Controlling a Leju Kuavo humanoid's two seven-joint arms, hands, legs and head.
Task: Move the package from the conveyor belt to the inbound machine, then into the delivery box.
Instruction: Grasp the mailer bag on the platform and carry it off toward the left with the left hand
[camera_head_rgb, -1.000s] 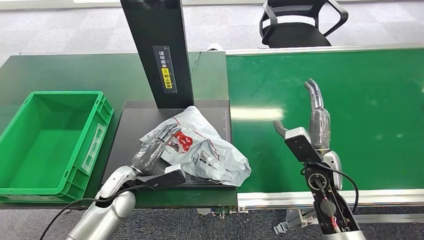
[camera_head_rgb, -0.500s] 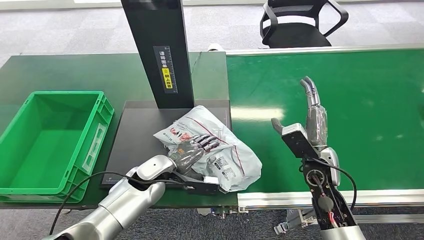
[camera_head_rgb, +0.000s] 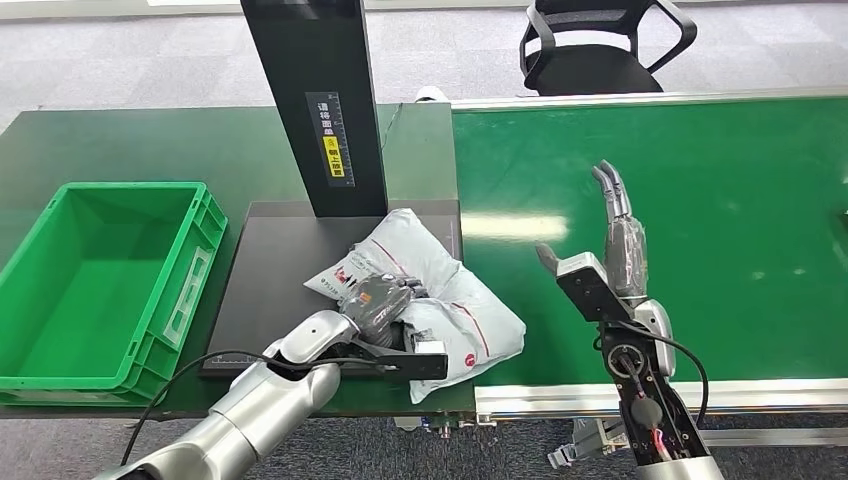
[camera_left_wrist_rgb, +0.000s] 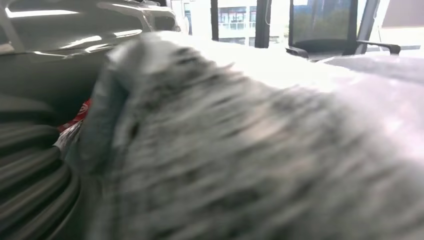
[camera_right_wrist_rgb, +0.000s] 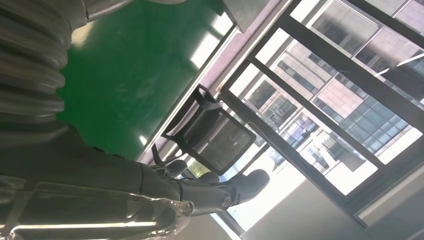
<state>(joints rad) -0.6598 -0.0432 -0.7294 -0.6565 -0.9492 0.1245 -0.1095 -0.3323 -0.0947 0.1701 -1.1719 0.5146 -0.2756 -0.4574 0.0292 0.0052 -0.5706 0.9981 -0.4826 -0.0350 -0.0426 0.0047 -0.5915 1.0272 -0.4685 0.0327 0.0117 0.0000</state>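
Left hand (camera_head_rgb: 378, 300) is closed on the grey poly-mailer package (camera_head_rgb: 440, 300), fingers curled into the bag's slack near its middle, presumably because a soft bag gives no edge to pinch. Its wrist view is mostly blurred grey plastic pressed close to the lens, consistent with a tight grasp. Package sits under that hand, half on the black scanner platform (camera_head_rgb: 270, 270), with its far-right corner overhanging toward the conveyor belt (camera_head_rgb: 720, 220). So it's at the inbound machine stage; the bin move is not yet done.

Right hand (camera_head_rgb: 612, 262) is off to the side over the belt, fingers straight and apart, holding nothing. Looks parked out of the way.

Beyond the left hand: black scanner column (camera_head_rgb: 318, 100). Left of it: green delivery box (camera_head_rgb: 205, 225), nothing visible inside. Farthest back, a black office chair (camera_head_rgb: 600, 45).
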